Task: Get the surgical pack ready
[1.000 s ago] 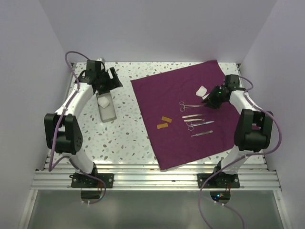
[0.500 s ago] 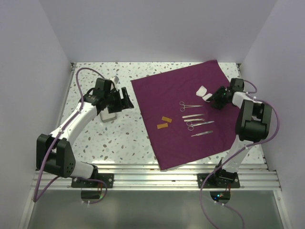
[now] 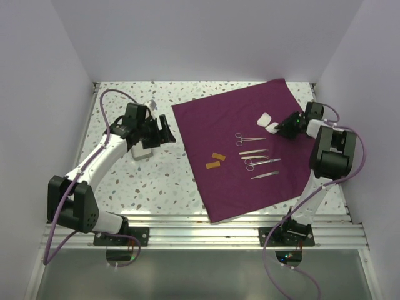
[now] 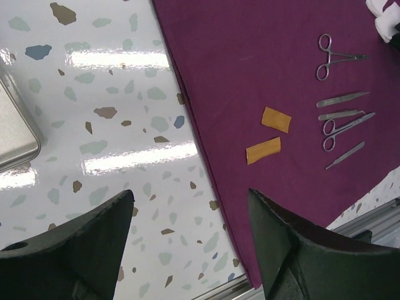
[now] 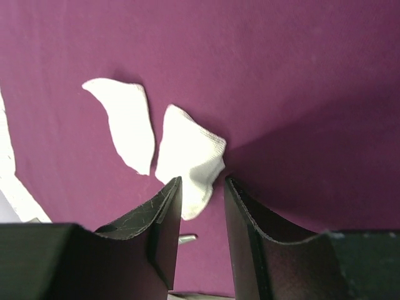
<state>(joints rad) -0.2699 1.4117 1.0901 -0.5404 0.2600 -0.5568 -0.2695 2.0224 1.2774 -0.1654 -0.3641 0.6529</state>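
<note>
1. The right fingers, slightly apart, straddle the edge of a small white fabric pad on the plum-purple square cloth, apparently set to pinch it
2. The left fingers, wide apart and empty, hang over the speckled surface, shiny rectangular steel tray to their left

Nothing readable here tbh: no text, label, brand, number or sign can be made out in any of the views.
</note>
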